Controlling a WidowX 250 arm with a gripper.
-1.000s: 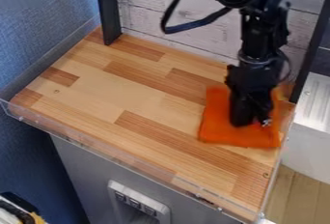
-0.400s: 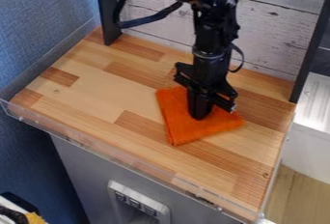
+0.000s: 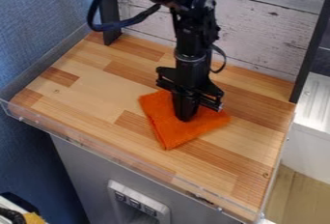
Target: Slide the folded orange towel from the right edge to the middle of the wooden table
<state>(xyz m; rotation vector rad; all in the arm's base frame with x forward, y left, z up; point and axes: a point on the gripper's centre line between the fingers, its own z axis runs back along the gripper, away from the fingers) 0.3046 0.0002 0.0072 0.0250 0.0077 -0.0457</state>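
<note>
1. Tool [image 3: 185, 119]: positioned over the middle of the tabletop [image 3: 97, 90], pointing down. Its jaws stand together, with the tips at the orange cloth [image 3: 170, 132]. Whether any fabric is caught between them cannot be determined.
2. Orange cloth: lying on the tabletop, slightly right of its centre in the view. It is spread in a roughly four-sided shape, set askew, with one corner pointing toward the front edge. Fabric is visible on both sides of the tool.
3. Black arm [image 3: 191, 37]: enters from the top edge of the view. A dark cable [image 3: 122, 24] loops out on its left side in the view.
4. Tabletop: wood, in light and darker strips, with a clear rim [image 3: 116, 156] along the front.
5. Rear: whitewashed boards [image 3: 264, 37] between two dark posts, left [image 3: 107, 13] and right [image 3: 312, 49].
6. Surroundings: blue wall [image 3: 38, 35] at left; white unit [image 3: 309, 146] at right; switch panel [image 3: 137, 203] below the front edge.
</note>
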